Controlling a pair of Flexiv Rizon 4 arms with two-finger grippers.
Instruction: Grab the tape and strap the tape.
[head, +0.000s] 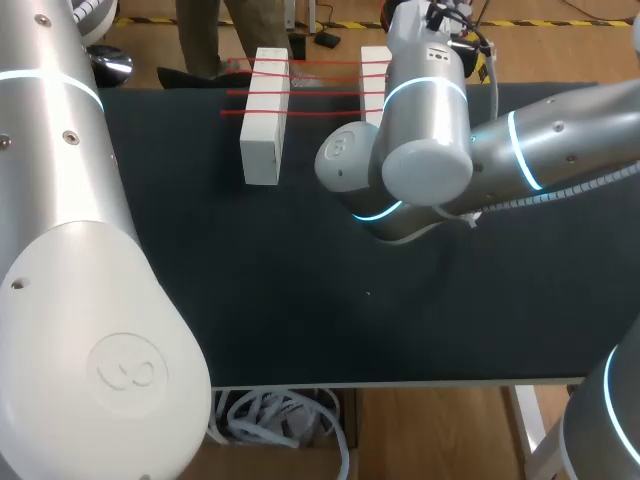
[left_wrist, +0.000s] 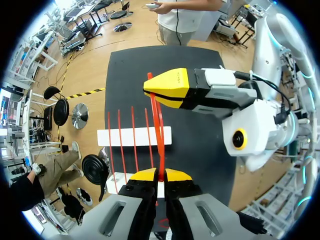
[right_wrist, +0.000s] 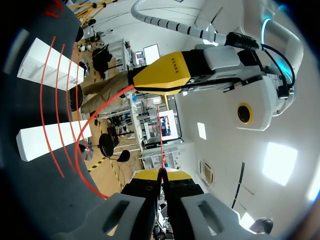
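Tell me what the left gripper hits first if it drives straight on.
Probably the farther white block lying across its line, under the red tape that the left gripper holds. The right gripper sits beyond; depth is unclear, so it might come first.

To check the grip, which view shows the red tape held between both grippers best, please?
The left wrist view: the tape runs plainly from the left gripper to the right gripper. The right wrist view shows it thin; in the head view the right arm hides it.

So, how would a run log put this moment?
left gripper: shut on red tape | right gripper: shut on same tape | white blocks: red strands across
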